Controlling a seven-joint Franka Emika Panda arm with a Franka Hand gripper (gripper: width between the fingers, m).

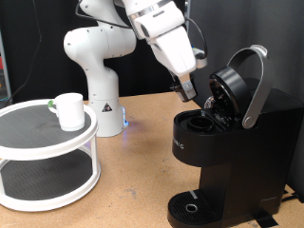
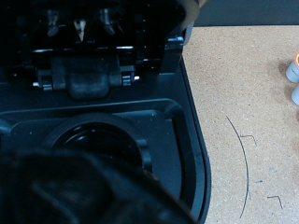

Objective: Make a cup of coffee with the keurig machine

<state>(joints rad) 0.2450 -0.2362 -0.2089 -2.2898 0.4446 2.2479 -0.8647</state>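
The keurig machine [image 1: 237,142] stands at the exterior view's right with its lid [image 1: 231,87] and silver-grey handle [image 1: 256,85] raised. Its pod chamber [image 1: 201,122] is uncovered and also fills the wrist view [image 2: 93,140] as a dark round well. My gripper [image 1: 188,92] hangs just above and to the left of the chamber, close to the raised lid. Its fingers look pressed together with nothing visible between them. The white cup [image 1: 68,109] stands on top of a round white two-tier stand [image 1: 47,152] at the exterior view's left, far from the gripper.
The arm's white base [image 1: 100,85] stands behind the stand on the wooden table. The machine's drip tray [image 1: 195,207] is at the bottom, with nothing on it. Small orange and white objects [image 2: 293,70] show at the wrist view's edge. Thin dark marks [image 2: 245,159] cross the table.
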